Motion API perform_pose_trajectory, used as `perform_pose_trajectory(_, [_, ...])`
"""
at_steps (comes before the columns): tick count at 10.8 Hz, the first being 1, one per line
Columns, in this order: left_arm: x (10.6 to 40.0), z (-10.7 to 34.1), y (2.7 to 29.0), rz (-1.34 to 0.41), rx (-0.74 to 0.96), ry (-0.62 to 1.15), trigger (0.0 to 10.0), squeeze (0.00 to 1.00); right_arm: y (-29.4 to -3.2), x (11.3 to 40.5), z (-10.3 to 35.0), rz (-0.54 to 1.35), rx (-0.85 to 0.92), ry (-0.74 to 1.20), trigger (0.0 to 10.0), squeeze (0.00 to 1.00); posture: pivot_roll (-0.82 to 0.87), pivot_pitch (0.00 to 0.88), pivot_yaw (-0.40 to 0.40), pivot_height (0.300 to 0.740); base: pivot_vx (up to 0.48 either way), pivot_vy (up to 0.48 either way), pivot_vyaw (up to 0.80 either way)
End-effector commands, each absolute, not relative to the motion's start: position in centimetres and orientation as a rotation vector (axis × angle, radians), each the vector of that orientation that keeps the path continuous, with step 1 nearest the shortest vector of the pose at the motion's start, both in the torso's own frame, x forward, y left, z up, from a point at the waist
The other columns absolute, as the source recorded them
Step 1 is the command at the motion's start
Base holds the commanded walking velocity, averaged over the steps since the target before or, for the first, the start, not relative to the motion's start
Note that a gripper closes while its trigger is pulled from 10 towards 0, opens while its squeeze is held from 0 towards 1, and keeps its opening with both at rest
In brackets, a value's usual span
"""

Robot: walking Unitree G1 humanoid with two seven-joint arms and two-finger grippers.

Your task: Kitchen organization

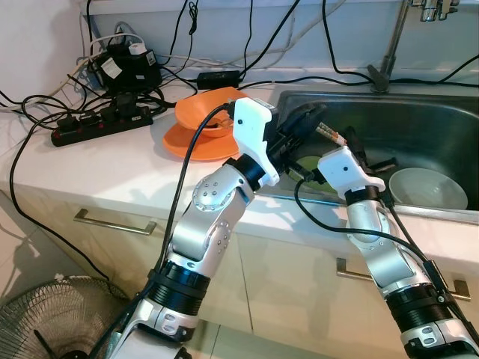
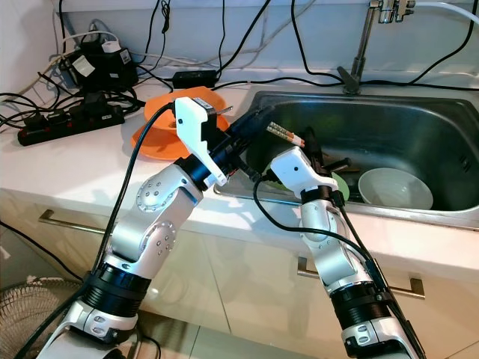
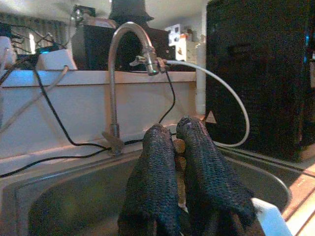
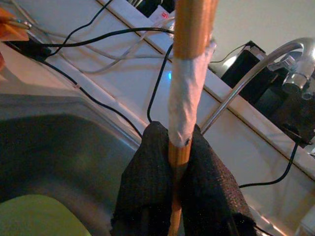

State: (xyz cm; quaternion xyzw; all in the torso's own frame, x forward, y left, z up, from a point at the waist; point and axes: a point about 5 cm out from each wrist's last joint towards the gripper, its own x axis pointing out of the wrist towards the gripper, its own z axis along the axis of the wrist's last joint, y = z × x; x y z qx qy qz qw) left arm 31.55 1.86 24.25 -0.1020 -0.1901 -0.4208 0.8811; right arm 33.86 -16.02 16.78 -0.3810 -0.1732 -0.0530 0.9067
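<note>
Both grippers clamping chopsticks (image 4: 189,73), steel sink (image 1: 419,123), white counter (image 1: 97,168)

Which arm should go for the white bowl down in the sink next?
Right, probably. The right gripper hangs over the sink near the white bowl, though it is shut on a chopstick that needs setting down first. The left gripper is farther off, also clamped.

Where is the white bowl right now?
The white bowl sits inside the steel sink, on the robot's right side, just past the right gripper.
</note>
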Motion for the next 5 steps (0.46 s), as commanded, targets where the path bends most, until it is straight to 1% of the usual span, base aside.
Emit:
perform_pose_trajectory(1, [32.42,24.20,3.01,-0.801,-0.214,-0.385,10.0,1.00,-15.37,33.98,17.12,-0.094,-0.770,-0.386,0.0,0.00,0.01,0.000,0.131,0.740,0.000,0.000,0.00])
perform_pose_trajectory(3, [32.58,24.29,3.15,-0.788,-0.232,-0.381,10.0,1.00,-15.28,34.05,17.14,-0.084,-0.770,-0.384,0.0,0.00,0.01,0.000,0.128,0.740,0.000,0.000,0.00])
perform_pose_trajectory(5, [32.21,24.42,2.86,-0.832,-0.269,-0.377,10.0,1.00,-15.26,34.05,16.77,-0.073,-0.774,-0.368,0.0,0.00,0.02,0.000,0.125,0.740,0.000,0.000,0.00])
